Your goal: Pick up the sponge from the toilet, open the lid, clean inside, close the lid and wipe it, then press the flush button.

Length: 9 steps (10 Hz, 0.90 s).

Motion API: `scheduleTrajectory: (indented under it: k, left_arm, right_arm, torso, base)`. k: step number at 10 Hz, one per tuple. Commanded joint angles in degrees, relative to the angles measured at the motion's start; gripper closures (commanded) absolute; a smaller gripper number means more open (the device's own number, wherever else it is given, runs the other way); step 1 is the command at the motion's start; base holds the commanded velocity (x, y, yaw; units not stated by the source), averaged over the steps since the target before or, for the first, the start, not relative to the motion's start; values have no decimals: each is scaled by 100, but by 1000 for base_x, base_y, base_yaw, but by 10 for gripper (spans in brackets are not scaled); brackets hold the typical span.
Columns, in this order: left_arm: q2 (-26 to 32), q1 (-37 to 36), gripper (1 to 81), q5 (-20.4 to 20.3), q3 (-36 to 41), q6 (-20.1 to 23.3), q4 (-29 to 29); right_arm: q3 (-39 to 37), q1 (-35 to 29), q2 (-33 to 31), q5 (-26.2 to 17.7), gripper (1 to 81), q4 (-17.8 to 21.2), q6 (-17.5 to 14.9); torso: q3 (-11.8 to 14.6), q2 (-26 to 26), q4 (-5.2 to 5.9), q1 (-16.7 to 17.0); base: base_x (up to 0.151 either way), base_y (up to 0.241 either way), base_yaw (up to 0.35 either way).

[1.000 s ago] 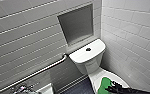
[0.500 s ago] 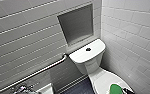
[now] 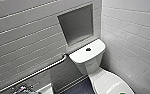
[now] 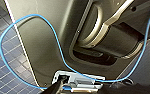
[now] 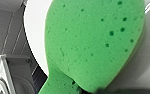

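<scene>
Porous green sponge (image 5: 91,42) (wavy-edged) on glossy lid (image 3: 106,82)

Bright green sponge (image 5: 91,42) (speckled with darker pores), white toilet (image 3: 81,56), dark flush button (image 3: 88,49), blue-tiled floor (image 4: 6,62).

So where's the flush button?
In the head view, the flush button sits in the middle of the white tank top, just below the grey wall niche.

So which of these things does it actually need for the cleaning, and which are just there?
For the job: sponge, toilet, lid, flush button.
Just there: wall niche, grab rail, wall tiles.
</scene>
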<state>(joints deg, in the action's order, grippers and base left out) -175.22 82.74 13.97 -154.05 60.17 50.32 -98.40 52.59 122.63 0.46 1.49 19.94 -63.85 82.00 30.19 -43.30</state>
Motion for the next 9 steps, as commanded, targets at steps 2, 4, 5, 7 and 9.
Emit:
scheduleTrajectory:
  k: [2, 4, 5, 7, 9]
  left_arm:
    - [346, -200, 10, 633, -20, 30, 4]
    - [382, -341, 10, 633, -20, 12, 4]
    - [390, -420, 10, 642, -20, 3, 4]
    - [399, -517, 10, 651, -11, -23, 4]
    - [487, -640, 10, 879, -11, -41, 13]
  right_arm:
    - [-335, 1046, -403, 109, 811, -26, 27]
    - [-600, 1829, -368, 683, 811, -8, 27]
    - [-618, 2066, -393, 805, 811, 9, 36]
    - [-416, 2445, -552, 1070, 811, 18, 89]
    - [-240, 2770, -535, 1184, 811, -34, 80]
  torso:
    - [0, 0, 0, 0]
    - [2, 0, 0, 0]
    - [2, 0, 0, 0]
    - [2, 0, 0, 0]
    - [2, 0, 0, 0]
  base:
    - [0, 0, 0]
    - [0, 0, 0]
    - [0, 0, 0]
    - [0, 0, 0]
    - [0, 0, 0]
